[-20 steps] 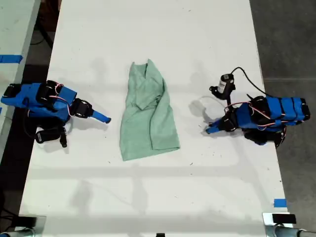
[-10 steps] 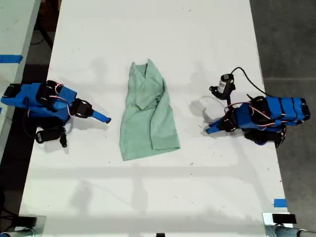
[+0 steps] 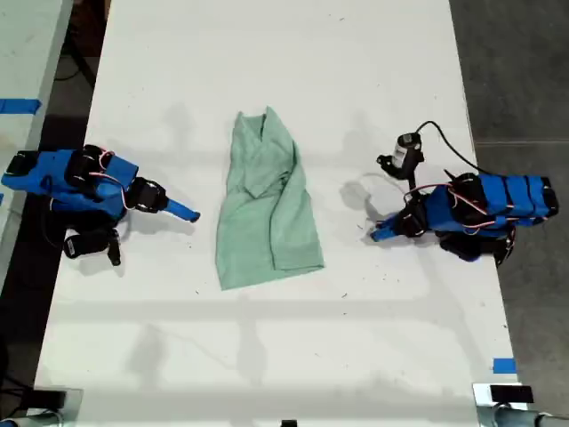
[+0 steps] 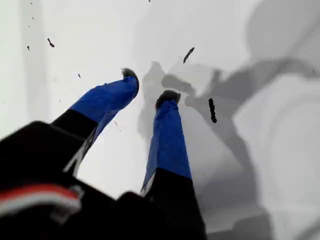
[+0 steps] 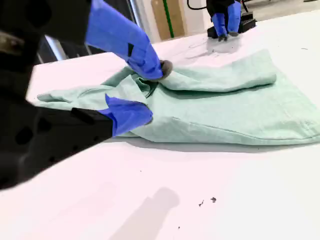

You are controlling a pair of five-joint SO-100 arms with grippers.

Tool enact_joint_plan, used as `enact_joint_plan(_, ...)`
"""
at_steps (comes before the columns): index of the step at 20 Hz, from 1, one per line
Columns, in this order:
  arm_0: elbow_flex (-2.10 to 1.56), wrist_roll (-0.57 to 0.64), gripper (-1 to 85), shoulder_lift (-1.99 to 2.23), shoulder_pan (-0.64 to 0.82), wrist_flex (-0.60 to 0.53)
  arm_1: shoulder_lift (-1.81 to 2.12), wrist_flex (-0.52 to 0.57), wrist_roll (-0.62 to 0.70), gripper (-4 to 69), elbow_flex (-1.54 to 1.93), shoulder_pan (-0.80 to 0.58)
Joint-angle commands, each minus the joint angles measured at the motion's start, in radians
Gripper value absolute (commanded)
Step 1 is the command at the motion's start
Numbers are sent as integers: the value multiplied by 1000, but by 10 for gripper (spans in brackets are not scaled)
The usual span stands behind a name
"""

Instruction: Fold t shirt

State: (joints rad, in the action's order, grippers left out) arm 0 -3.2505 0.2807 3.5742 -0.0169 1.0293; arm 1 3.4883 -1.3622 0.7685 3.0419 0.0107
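Note:
The t shirt (image 3: 267,209) is a pale mint-green garment lying wrinkled and partly folded lengthwise in the middle of the white table (image 3: 284,356). In the exterior view, my second gripper (image 3: 191,213) rests on the table just off the shirt's left edge. Up close, my second gripper (image 5: 152,90) stands open with nothing between its blue fingers, and the t shirt (image 5: 225,105) lies right behind them. At the exterior view's right, my first gripper (image 3: 375,235) sits a short way from the shirt. Over bare table, my first gripper (image 4: 148,85) is open and empty.
A small black camera with a cable (image 3: 407,153) sticks up from the arm at the exterior view's right. Blue tape marks (image 3: 504,366) sit near the table's corner. Dark floor (image 3: 524,80) borders the table, and another pale surface (image 3: 22,53) lies at the exterior view's left.

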Motion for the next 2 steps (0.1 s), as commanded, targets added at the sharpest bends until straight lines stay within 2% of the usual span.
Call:
enact_joint_plan(1,-41,6,104,11,2,-14,12,-5,14,110,51,-2)
enact_joint_plan(2,-41,6,104,11,2,-14,12,-5,14,110,51,-2)
